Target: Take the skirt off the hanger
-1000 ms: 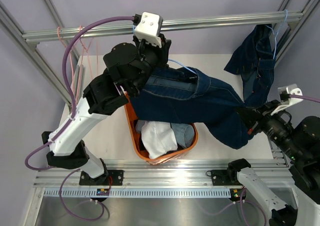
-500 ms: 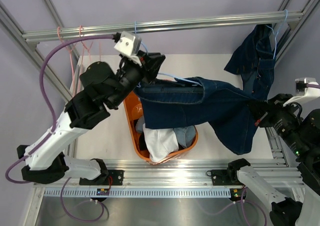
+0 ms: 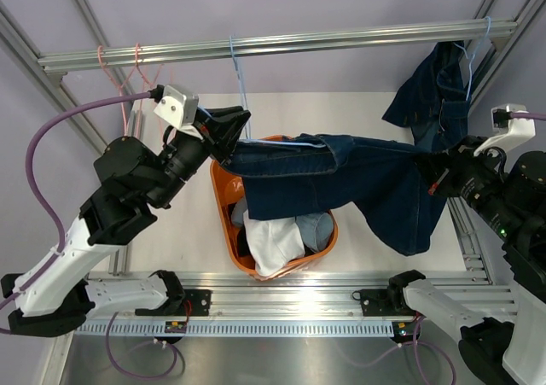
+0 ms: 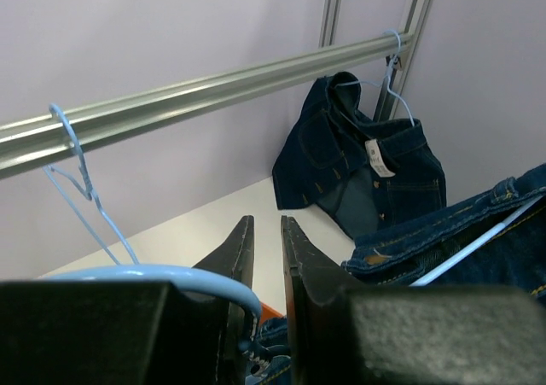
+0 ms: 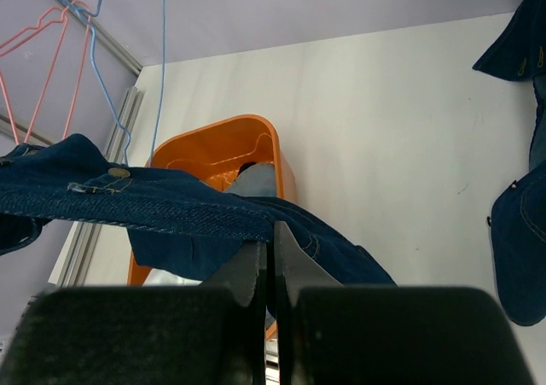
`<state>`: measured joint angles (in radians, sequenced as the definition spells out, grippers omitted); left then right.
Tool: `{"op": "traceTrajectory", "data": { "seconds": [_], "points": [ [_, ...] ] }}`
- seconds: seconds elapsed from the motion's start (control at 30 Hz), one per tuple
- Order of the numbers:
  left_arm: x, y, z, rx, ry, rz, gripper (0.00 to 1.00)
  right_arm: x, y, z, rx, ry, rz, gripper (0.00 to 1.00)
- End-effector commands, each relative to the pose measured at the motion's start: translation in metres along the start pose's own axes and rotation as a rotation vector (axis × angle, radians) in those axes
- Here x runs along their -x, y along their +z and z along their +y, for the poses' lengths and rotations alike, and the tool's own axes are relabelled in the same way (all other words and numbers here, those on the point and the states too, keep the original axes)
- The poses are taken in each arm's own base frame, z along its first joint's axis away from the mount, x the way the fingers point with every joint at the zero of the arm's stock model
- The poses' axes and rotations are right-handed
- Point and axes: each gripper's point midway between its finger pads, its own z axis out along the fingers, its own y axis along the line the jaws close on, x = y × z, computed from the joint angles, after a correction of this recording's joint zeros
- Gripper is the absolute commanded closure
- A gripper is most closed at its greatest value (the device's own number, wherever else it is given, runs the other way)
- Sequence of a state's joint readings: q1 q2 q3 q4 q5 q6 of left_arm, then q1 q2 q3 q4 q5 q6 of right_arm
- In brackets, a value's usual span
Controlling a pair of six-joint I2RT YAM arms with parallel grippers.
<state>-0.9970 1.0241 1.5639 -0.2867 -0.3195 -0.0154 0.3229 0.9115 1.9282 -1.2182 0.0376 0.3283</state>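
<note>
Both hands stretch the dark denim that seems to be the skirt across the middle of the overhead view, with a pale denim bundle lying in the orange basket (image 3: 220,199) beside a white garment (image 3: 273,236), free of any wire; its buttons cannot be made out. At upper left the pink hangers (image 3: 138,61) hang bare on the rail (image 3: 341,37). Judged so, the removal looks still under way, with the skirt not yet off its hanger. The left hand (image 3: 230,122) is nearly pressed together, apparently pinching the light-blue hanger (image 3: 281,143) that carries the skirt. The right hand (image 3: 425,176) is pressed tight on its hem.
</note>
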Motion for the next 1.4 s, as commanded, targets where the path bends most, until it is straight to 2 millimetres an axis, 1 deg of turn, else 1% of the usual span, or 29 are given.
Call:
{"op": "traceTrajectory", "data": {
  "seconds": [0.0,0.03,0.07,0.1,0.13,0.17,0.23,0.3,0.4,0.47,0.53,0.57,0.6,0.63,0.67,0.7,0.77,0.8,0.87,0.9,1.0,1.1,1.13,1.17,1.2,1.23,1.27,1.33,1.37],
  "points": [
    [0.034,-0.073,0.101,0.383,0.264,-0.022,1.0,0.046,-0.052,-0.076,-0.427,-0.032,-0.271,1.0],
    [0.034,-0.078,0.103,0.388,0.268,-0.022,1.0,0.046,-0.051,-0.077,-0.434,-0.033,-0.265,1.0],
    [0.031,-0.08,0.104,0.393,0.273,-0.015,1.0,0.051,-0.056,-0.075,-0.431,-0.034,-0.28,1.0],
    [0.022,-0.081,0.104,0.388,0.289,0.007,1.0,0.053,-0.059,-0.077,-0.447,-0.038,-0.28,1.0],
    [0.023,-0.088,0.107,0.395,0.282,-0.001,1.0,0.055,-0.055,-0.079,-0.467,-0.052,-0.268,1.0],
    [0.021,-0.092,0.108,0.4,0.276,-0.004,1.0,0.063,-0.062,-0.078,-0.467,-0.054,-0.29,1.0],
    [0.015,-0.097,0.11,0.404,0.271,-0.005,1.0,0.066,-0.062,-0.079,-0.483,-0.063,-0.29,1.0],
    [0.016,-0.106,0.114,0.418,0.273,-0.005,1.0,0.068,-0.062,-0.078,-0.481,-0.072,-0.291,1.0],
    [0.018,-0.116,0.119,0.431,0.279,-0.009,1.0,0.072,-0.059,-0.078,-0.49,-0.08,-0.287,1.0],
    [0.018,-0.12,0.119,0.43,0.273,-0.012,1.0,0.073,-0.054,-0.072,-0.457,-0.072,-0.281,1.0],
    [0.022,-0.123,0.119,0.424,0.26,-0.021,1.0,0.068,-0.044,-0.065,-0.415,-0.081,-0.248,1.0],
    [0.029,-0.124,0.118,0.421,0.243,-0.037,1.0,0.066,-0.037,-0.061,-0.384,-0.099,-0.235,1.0],
    [0.028,-0.117,0.113,0.405,0.231,-0.027,1.0,0.068,-0.028,-0.042,-0.274,-0.111,-0.239,1.0],
    [0.032,-0.114,0.11,0.391,0.219,-0.031,1.0,0.066,-0.023,-0.035,-0.234,-0.124,-0.228,1.0],
    [0.042,-0.11,0.102,0.346,0.193,-0.057,1.0,0.061,-0.014,-0.028,-0.189,-0.138,-0.201,1.0],
    [0.042,-0.101,0.095,0.319,0.184,-0.054,1.0,0.057,-0.005,-0.009,-0.08,-0.156,-0.174,1.0],
    [0.047,-0.093,0.083,0.259,0.158,-0.073,1.0,0.05,0.006,0.0,-0.027,-0.166,-0.141,1.0],
    [0.049,-0.084,0.069,0.194,0.134,-0.081,1.0,0.046,0.006,0.009,0.031,-0.17,-0.128,1.0],
    [0.05,-0.077,0.055,0.127,0.104,-0.079,1.0,0.038,0.009,0.025,0.129,-0.182,-0.099,1.0],
    [0.054,-0.075,0.051,0.106,0.097,-0.086,1.0,0.035,0.005,0.041,0.222,-0.186,-0.087,1.0],
    [0.05,-0.066,0.044,0.082,0.081,-0.053,1.0,0.033,-0.004,0.07,0.383,-0.195,-0.058,1.0],
    [0.053,-0.065,0.041,0.069,0.056,-0.054,1.0,0.055,-0.023,0.09,0.463,-0.176,-0.119,1.0],
    [0.054,-0.066,0.041,0.068,0.05,-0.054,1.0,0.067,-0.031,0.1,0.501,-0.163,-0.148,1.0],
    [0.057,-0.068,0.038,0.053,0.039,-0.059,1.0,0.072,-0.034,0.108,0.538,-0.15,-0.148,1.0],
    [0.06,-0.071,0.036,0.04,0.033,-0.066,1.0,0.079,-0.033,0.124,0.622,-0.147,-0.145,1.0],
    [0.063,-0.072,0.032,0.017,0.026,-0.073,1.0,0.087,-0.044,0.138,0.697,-0.112,-0.156,1.0],
    [0.068,-0.075,0.025,-0.024,0.023,-0.089,1.0,0.105,-0.053,0.153,0.78,-0.12,-0.224,1.0],
    [0.077,-0.081,0.02,-0.057,-0.007,-0.117,1.0,0.118,-0.067,0.176,0.925,-0.079,-0.231,1.0],
    [0.083,-0.084,0.015,-0.081,-0.035,-0.135,1.0,0.134,-0.078,0.186,0.982,-0.097,-0.304,1.0]
  ]
}}
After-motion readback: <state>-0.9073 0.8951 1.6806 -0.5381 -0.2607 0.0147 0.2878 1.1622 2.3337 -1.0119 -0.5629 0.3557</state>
